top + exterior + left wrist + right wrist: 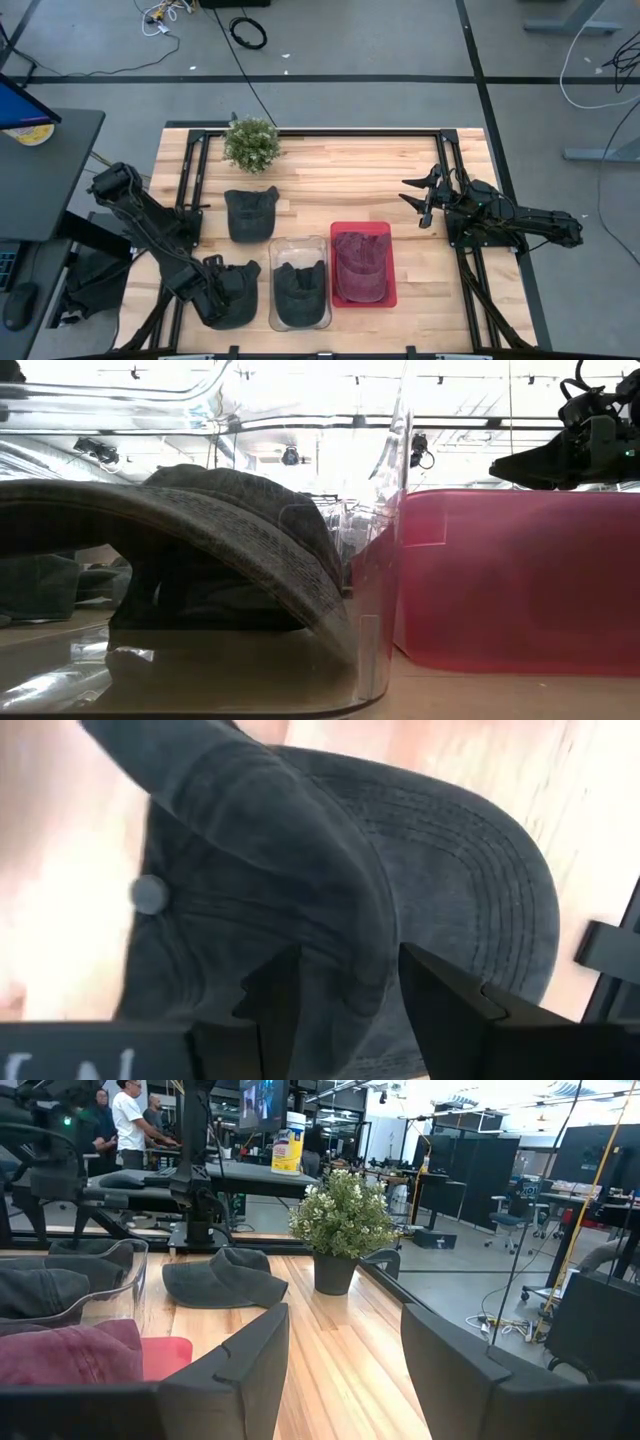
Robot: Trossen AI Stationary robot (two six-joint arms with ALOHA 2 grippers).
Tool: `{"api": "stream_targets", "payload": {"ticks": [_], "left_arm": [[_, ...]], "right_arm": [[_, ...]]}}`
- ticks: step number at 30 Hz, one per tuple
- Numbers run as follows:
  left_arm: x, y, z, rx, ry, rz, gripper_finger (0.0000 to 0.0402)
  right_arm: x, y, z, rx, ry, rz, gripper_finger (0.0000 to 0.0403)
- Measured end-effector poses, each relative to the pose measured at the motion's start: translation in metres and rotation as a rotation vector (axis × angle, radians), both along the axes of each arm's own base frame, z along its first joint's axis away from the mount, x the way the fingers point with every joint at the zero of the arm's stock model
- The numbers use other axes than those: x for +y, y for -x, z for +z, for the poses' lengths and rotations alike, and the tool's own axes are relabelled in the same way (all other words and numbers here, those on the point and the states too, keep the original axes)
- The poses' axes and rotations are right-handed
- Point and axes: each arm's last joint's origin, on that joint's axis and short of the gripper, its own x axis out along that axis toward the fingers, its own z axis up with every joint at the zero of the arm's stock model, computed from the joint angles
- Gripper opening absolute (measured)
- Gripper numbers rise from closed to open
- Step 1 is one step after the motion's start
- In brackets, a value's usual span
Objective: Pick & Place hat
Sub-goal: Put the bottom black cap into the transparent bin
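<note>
Nearest us, at the table's front-left corner, we log the left gripper [222, 292] down on a dark hat [232, 296], its fingers [270, 1005] spread and pressing into the crown. Beside it to the right we list a clear bin [299, 284] holding a second dark hat [300, 285], then a red bin [362, 264] holding a maroon hat [360, 262]. Behind the first hat, a third dark hat [250, 212] lies flat on the wood. At the right edge the right gripper [418, 196] hangs above the table, fingers parted, empty. Farthest back stands a potted plant [251, 143].
</note>
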Motion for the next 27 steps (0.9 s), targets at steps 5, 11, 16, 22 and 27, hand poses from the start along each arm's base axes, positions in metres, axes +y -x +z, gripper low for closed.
{"api": "stream_targets", "payload": {"ticks": [5, 11, 16, 22, 27], "left_arm": [[-0.003, -0.003, -0.007, 0.018, 0.002, 0.021, 0.0172], [-0.005, -0.004, -0.013, 0.044, -0.003, 0.045, 0.0155], [-0.007, -0.003, -0.014, 0.079, 0.019, 0.033, 0.0074], [-0.007, -0.002, -0.014, 0.111, 0.044, 0.045, 0.0011], [-0.006, -0.002, -0.007, 0.105, -0.022, 0.013, 0.0008]], "right_arm": [[0.000, 0.000, 0.000, 0.000, 0.000, 0.000, 0.0199], [0.000, 0.000, 0.000, 0.000, 0.000, 0.000, 0.0199], [0.000, 0.000, 0.000, 0.000, 0.000, 0.000, 0.0199], [0.000, 0.000, 0.000, -0.001, 0.000, 0.000, 0.0199], [0.000, 0.000, 0.000, 0.000, 0.000, 0.000, 0.0199]]}}
